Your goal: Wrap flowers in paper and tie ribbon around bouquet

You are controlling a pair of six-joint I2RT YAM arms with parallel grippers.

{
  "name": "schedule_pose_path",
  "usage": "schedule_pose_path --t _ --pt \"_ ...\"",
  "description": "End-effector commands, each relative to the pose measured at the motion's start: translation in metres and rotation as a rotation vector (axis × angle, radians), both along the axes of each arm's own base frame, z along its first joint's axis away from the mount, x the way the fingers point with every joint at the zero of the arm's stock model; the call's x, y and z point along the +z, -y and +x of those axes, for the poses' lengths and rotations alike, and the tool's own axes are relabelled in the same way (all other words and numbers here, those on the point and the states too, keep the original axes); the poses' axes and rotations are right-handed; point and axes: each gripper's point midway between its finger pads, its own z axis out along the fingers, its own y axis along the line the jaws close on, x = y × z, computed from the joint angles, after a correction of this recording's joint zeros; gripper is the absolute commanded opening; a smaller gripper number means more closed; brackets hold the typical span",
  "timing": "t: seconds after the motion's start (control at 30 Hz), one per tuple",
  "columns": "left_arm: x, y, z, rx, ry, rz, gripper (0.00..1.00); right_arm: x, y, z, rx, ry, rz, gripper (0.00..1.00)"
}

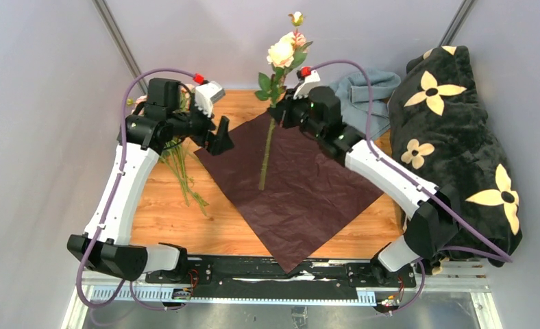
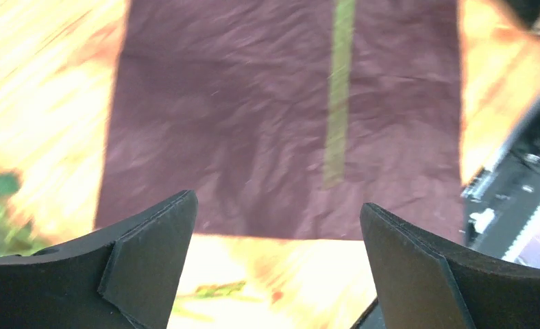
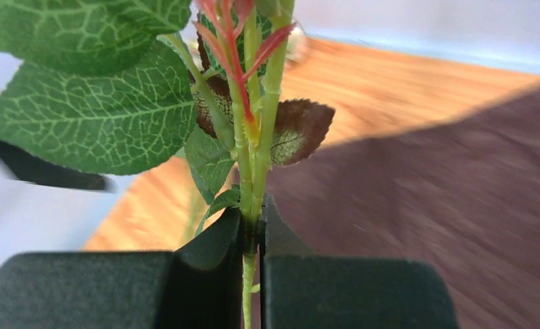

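Observation:
The dark red paper (image 1: 301, 192) lies flat as a diamond on the wooden table. My right gripper (image 1: 279, 113) is shut on the green stem (image 3: 253, 157) of one of the flowers (image 1: 281, 52). It holds that flower upright, the pale pink and cream blooms high and the stem end hanging over the paper (image 3: 425, 205). My left gripper (image 1: 221, 140) stands open and empty above the paper's left corner (image 2: 240, 123). In the left wrist view the held stem (image 2: 339, 89) shows in front of the sheet. More flowers (image 1: 181, 164) lie on the table at the left. The ribbon is out of view.
A grey-blue cloth (image 1: 360, 92) lies bunched at the back right. A black plush blanket with cream flower shapes (image 1: 459, 144) fills the right side. Grey walls close the table in on three sides.

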Motion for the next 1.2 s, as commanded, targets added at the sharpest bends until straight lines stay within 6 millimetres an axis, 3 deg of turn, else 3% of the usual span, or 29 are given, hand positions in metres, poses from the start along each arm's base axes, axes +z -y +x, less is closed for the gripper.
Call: schedule_pose_path --t 0.0,0.07,0.17,0.23,0.3,0.4,0.43,0.47,0.5,0.57,0.7,0.77,0.83,1.03,1.17 --pt "-0.037 -0.082 0.026 0.292 -0.03 0.193 1.0 -0.092 0.084 0.007 -0.093 -0.294 -0.461 0.0" --pt "-0.058 -0.114 0.036 0.394 -0.09 0.225 1.0 -0.126 0.096 0.004 -0.057 -0.428 -0.493 0.0" --pt "-0.094 -0.159 0.046 0.536 -0.189 0.279 1.0 -0.158 0.106 0.02 -0.099 -0.504 -0.521 0.0" --pt "-0.117 -0.178 0.053 0.593 -0.25 0.291 1.0 -0.172 0.109 0.041 -0.146 -0.524 -0.544 0.0" --pt "-0.135 -0.19 0.059 0.64 -0.3 0.277 0.93 -0.19 0.11 0.064 -0.185 -0.547 -0.579 0.0" --pt "-0.153 -0.211 0.077 0.786 -0.35 0.237 0.87 -0.222 0.122 0.105 -0.304 -0.578 -0.659 0.02" --pt "-0.159 -0.215 0.081 0.826 -0.368 0.227 0.87 -0.227 0.126 0.113 -0.335 -0.579 -0.67 0.08" --pt "-0.163 -0.222 0.088 0.886 -0.384 0.196 0.86 -0.244 0.134 0.126 -0.389 -0.589 -0.706 0.27" --pt "-0.166 -0.227 0.096 0.959 -0.403 0.157 0.86 -0.252 0.138 0.136 -0.419 -0.588 -0.734 0.38" --pt "-0.172 -0.231 0.111 1.083 -0.444 0.063 0.84 -0.254 0.144 0.148 -0.444 -0.602 -0.804 0.46" --pt "-0.19 -0.236 0.136 1.232 -0.484 -0.046 0.76 -0.258 0.148 0.143 -0.434 -0.621 -0.873 0.48" --pt "-0.207 -0.246 0.149 1.325 -0.507 -0.061 0.64 -0.257 0.152 0.136 -0.434 -0.605 -0.878 0.48" --pt "-0.22 -0.255 0.158 1.382 -0.524 -0.045 0.6 -0.257 0.155 0.127 -0.43 -0.59 -0.867 0.48" --pt "-0.249 -0.266 0.184 1.424 -0.55 -0.018 0.59 -0.253 0.164 0.107 -0.422 -0.557 -0.853 0.48" --pt "-0.268 -0.271 0.196 1.432 -0.564 0.006 0.57 -0.265 0.157 0.102 -0.371 -0.571 -0.844 0.47"
